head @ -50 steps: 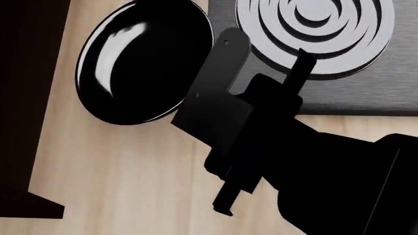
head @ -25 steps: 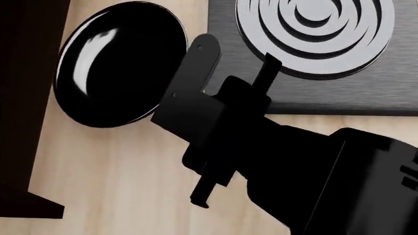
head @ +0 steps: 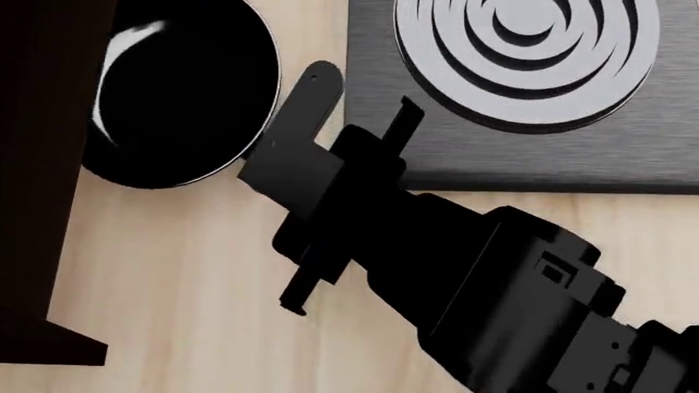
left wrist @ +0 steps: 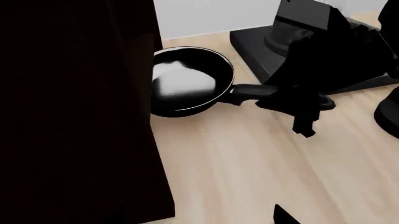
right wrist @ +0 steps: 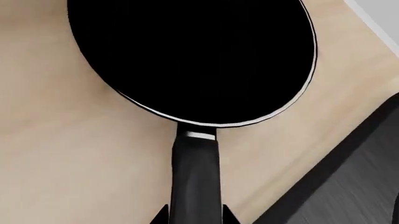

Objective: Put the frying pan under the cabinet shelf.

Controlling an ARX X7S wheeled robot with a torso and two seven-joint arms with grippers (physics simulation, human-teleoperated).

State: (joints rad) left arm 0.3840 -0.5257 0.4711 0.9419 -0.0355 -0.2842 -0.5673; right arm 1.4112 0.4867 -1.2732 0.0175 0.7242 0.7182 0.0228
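Note:
The frying pan is glossy black with a thin silvery rim and rests on the light wood table. Its left edge is hidden by the dark brown cabinet shelf. My right gripper reaches in from the lower right and is shut on the pan's handle. In the right wrist view both fingertips of the gripper clamp the handle, with the pan ahead. The left wrist view shows the pan beside the cabinet. Both fingertips of my left gripper show, wide apart, one against the dark cabinet and one over bare table.
A square black burner plate with grey concentric rings lies just right of the pan and arm; it also shows in the left wrist view. The cabinet's foot stands at the near left. A white wall backs the table.
My right gripper has carried the pan leftwards by its handle. The pan's left edge now goes out of sight at the cabinet; before, it stood apart from it.

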